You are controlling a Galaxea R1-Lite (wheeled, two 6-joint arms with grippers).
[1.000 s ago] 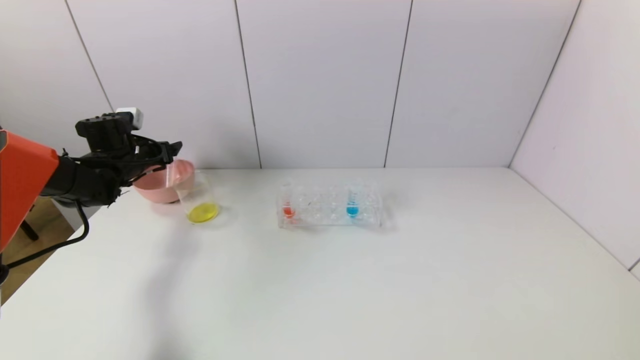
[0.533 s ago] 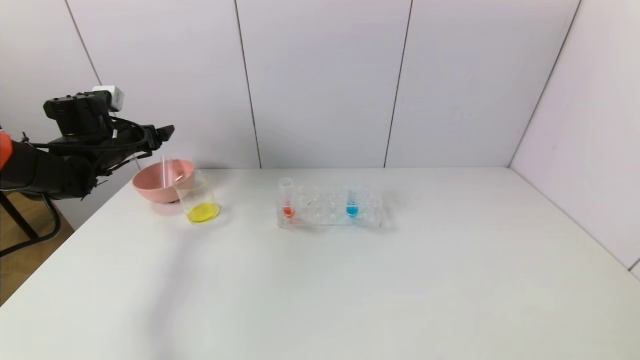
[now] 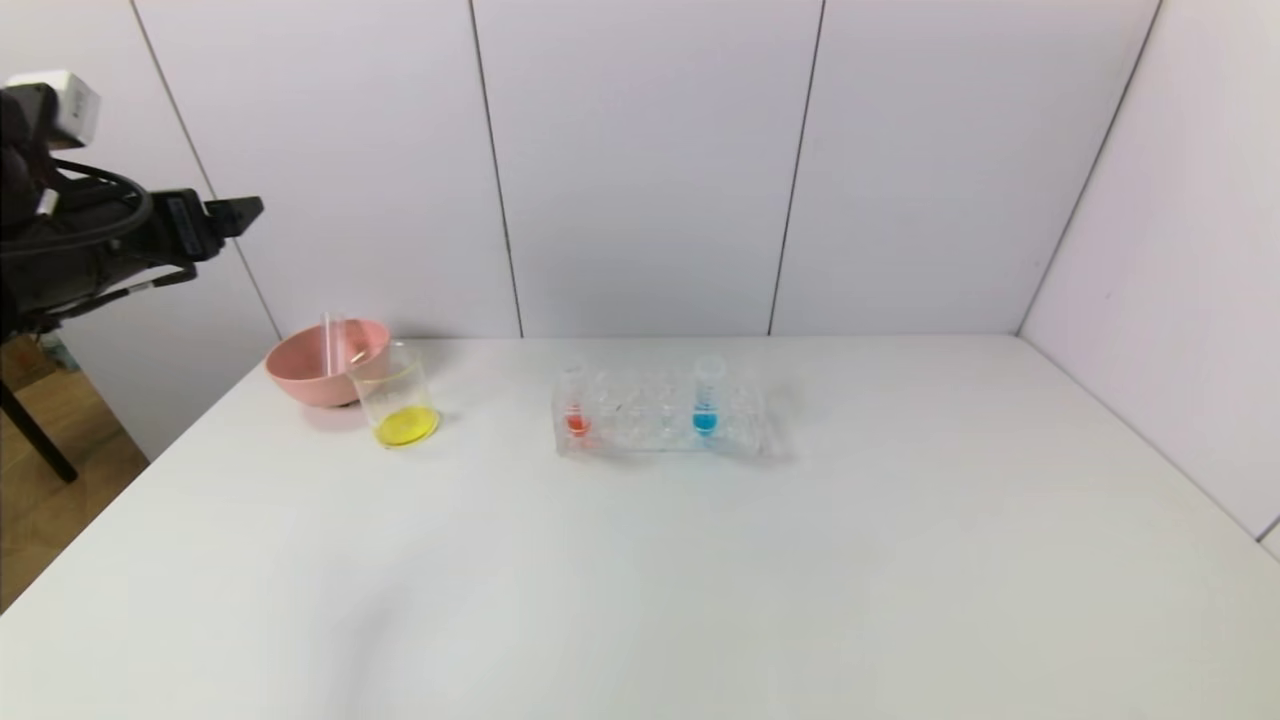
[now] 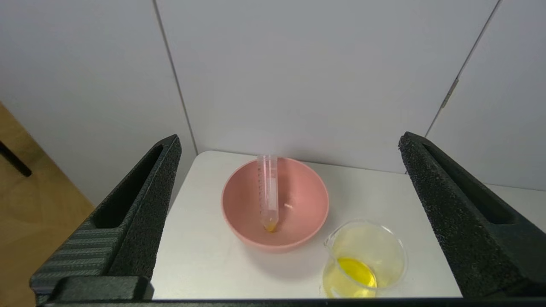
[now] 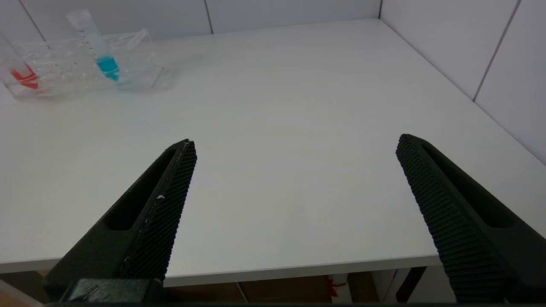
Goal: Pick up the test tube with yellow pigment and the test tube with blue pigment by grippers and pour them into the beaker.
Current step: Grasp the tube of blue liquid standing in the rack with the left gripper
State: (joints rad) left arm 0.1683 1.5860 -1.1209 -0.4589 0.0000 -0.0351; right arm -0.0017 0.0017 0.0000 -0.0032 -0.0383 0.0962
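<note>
Left gripper: raised high at the table's left edge, above and left of the pink bowl; jaws spread wide, nothing between them.
Right gripper: low over the near right part of the table, seen only in its own wrist view; jaws wide apart, holding nothing.
Yellow tube: lies leaning inside the pink bowl, pointed end down at the bowl's bottom, open end up against the rim; only a trace of yellow at the tip. A column of printed marks runs along its side, too small to read.
Blue tube: stands upright in the clear rack, toward the rack's right end, blue liquid at its bottom; blue marks on it, not readable.
Beaker: just beside the pink bowl, on its right and a bit nearer; a yellow pool covers its bottom. Faint markings, illegible.
Pink bowl: at the far left corner of the table, close to the wall.
Clear rack: mid-table, well apart from the beaker.
Red tube: upright at the rack's left end.
Table: white, with pale wall panels behind.
</note>
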